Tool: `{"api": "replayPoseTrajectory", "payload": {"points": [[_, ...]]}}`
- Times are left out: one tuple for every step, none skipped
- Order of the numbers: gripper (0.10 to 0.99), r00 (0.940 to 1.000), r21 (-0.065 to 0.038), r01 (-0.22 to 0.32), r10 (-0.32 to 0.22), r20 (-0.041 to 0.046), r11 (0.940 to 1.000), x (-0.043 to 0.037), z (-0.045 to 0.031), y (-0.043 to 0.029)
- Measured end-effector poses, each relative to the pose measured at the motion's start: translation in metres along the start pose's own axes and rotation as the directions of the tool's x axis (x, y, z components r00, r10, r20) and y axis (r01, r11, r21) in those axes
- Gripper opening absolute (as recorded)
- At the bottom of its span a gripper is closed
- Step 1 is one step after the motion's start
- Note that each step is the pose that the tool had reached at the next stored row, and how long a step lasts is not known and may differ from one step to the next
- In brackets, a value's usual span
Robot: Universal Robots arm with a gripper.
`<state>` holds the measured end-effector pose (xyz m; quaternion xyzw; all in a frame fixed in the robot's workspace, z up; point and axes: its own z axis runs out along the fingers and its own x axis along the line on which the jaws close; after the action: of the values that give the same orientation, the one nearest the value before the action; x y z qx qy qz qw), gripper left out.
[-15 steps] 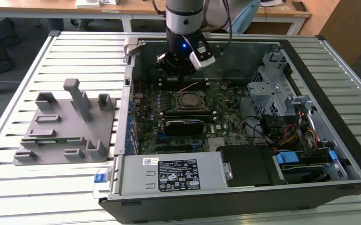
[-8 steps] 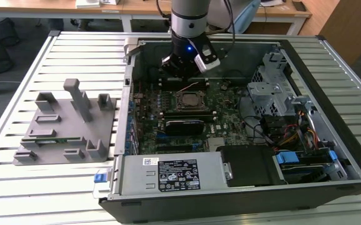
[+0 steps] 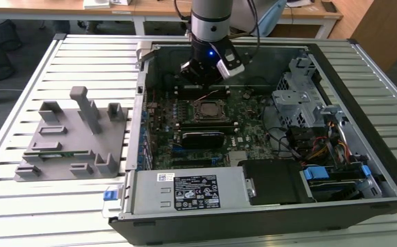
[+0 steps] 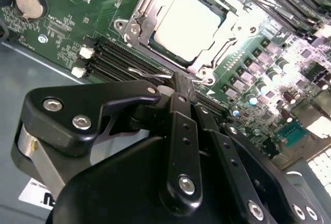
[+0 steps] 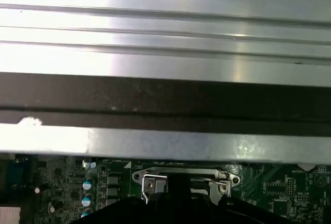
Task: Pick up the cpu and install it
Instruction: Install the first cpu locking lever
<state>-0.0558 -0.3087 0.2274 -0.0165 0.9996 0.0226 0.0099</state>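
the cpu sat silvery and flat inside the socket frame on the motherboard, its plate apparently seated rather than carried — though from the second wrist view i could not confirm it lay fully level in its recess. the gripper hung just off one edge of the socket, above the thin wire retention lever; its dark fingers were drawn close together with nothing visible between them, so it read as clenched and empty. in the exterior view the gripper stood inside the open computer case, over the board near the socket. risks as judged: a chip slightly askew could bend socket pins if pressed; the fingertips so near the wire lever could snag or spring it; a low sideways drift could scrape the memory slots beside the socket, or clip the case wall.
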Motion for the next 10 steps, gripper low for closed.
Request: {"api": "replayPoseTrajectory", "payload": {"points": [[0.106,1.0000,0.000,0.004,-0.004,0.0001,1.0000,-0.0001,0.0006,0.0008],[0.106,1.0000,0.000,0.005,-0.005,0.0002,1.0000,-0.0002,0.0014,0.0019],[0.106,1.0000,0.000,0.005,-0.005,0.0002,1.0000,-0.0005,0.0021,0.0032],[0.106,1.0000,0.000,0.005,-0.005,0.0003,1.0000,-0.0011,0.0029,0.0046],[0.106,1.0000,0.000,0.005,-0.005,0.0002,1.0000,-0.0016,0.0035,0.0058],[0.106,1.0000,0.000,0.005,-0.005,0.0002,1.0000,-0.0024,0.0041,0.0065],[0.106,1.0000,0.000,0.005,-0.005,0.0002,1.0000,-0.0035,0.0046,0.0069],[0.106,1.0000,0.000,0.005,-0.005,0.0002,1.0000,-0.0047,0.0050,0.0071],[0.106,1.0000,0.000,0.005,-0.005,0.0003,1.0000,-0.0062,0.0054,0.0071],[0.106,1.0000,0.000,0.005,-0.005,0.0004,1.0000,-0.0077,0.0058,0.0071]]}}
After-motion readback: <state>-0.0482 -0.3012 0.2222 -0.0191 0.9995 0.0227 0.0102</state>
